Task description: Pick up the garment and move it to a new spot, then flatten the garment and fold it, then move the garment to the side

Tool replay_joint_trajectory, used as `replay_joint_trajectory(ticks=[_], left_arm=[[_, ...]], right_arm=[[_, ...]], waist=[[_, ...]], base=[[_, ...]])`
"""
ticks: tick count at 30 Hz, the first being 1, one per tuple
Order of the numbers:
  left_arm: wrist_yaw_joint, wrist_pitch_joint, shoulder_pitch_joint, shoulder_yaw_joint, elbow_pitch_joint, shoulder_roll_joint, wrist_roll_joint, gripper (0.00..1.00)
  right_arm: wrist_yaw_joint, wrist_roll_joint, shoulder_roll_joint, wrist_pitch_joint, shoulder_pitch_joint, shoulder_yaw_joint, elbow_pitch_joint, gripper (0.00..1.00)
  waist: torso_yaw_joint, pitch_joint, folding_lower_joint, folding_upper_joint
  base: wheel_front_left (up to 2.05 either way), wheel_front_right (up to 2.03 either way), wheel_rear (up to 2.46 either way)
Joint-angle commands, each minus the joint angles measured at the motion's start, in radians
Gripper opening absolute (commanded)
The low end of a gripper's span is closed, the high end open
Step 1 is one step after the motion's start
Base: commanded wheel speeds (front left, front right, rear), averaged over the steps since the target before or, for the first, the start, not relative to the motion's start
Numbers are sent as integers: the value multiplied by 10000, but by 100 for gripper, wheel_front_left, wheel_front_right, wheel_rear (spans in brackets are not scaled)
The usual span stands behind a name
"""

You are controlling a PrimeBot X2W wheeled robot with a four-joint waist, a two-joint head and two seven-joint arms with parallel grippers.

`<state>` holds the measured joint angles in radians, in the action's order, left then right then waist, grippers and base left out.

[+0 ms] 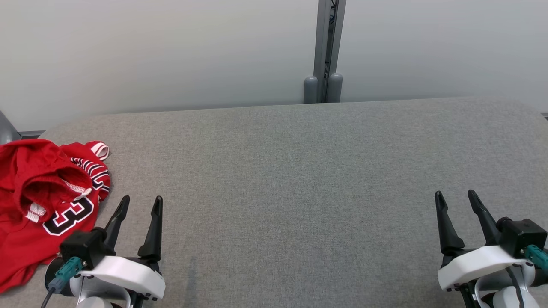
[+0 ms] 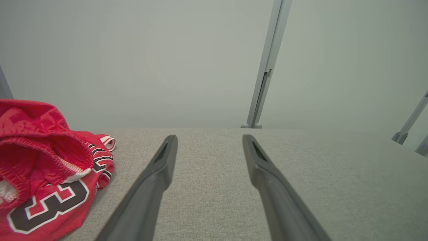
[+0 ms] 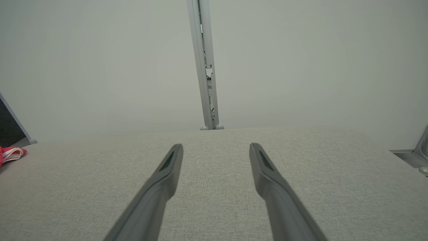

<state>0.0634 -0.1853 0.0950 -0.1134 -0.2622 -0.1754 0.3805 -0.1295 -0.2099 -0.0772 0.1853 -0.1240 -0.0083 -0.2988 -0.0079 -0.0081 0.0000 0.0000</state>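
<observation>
The garment (image 1: pixel 40 201) is a red jersey with a black-and-white number, lying crumpled at the left edge of the grey table (image 1: pixel 299 179). In the left wrist view the garment (image 2: pixel 46 174) lies bunched at the left, and a small red-and-white corner of the garment (image 3: pixel 11 154) shows at the far left of the right wrist view. My left gripper (image 1: pixel 141 203) hovers open just right of the jersey, not touching it, with nothing between its fingers (image 2: pixel 157 174). At the lower right my right gripper (image 1: pixel 456 196) stands open and empty, far from the cloth.
A pale wall with a grey vertical post (image 1: pixel 325 51) runs behind the table's far edge. The table's rounded corners sit at the far left and far right. Grey cloth surface stretches between the two grippers.
</observation>
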Motion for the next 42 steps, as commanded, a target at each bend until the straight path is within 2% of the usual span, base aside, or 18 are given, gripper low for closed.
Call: replay_joint_trajectory(ticks=[1,37,42], left_arm=[[-32,-101,81,33,-35,-46,-271,100],[387,-807,263,793,-1151,428,-2311,100],[455,-790,269,911,-1239,481,-2262,100]], right_arm=[[-17,305,-58,107,-174,-1,1,100],[-20,1504,155,815,-251,-166,-504,100],[-20,1390,168,826,-223,-166,-500,100]], waist=[[0,-6,0,0],[-43,-60,0,0],[-40,-56,0,0]], base=[[0,0,0],[0,0,0],[0,0,0]])
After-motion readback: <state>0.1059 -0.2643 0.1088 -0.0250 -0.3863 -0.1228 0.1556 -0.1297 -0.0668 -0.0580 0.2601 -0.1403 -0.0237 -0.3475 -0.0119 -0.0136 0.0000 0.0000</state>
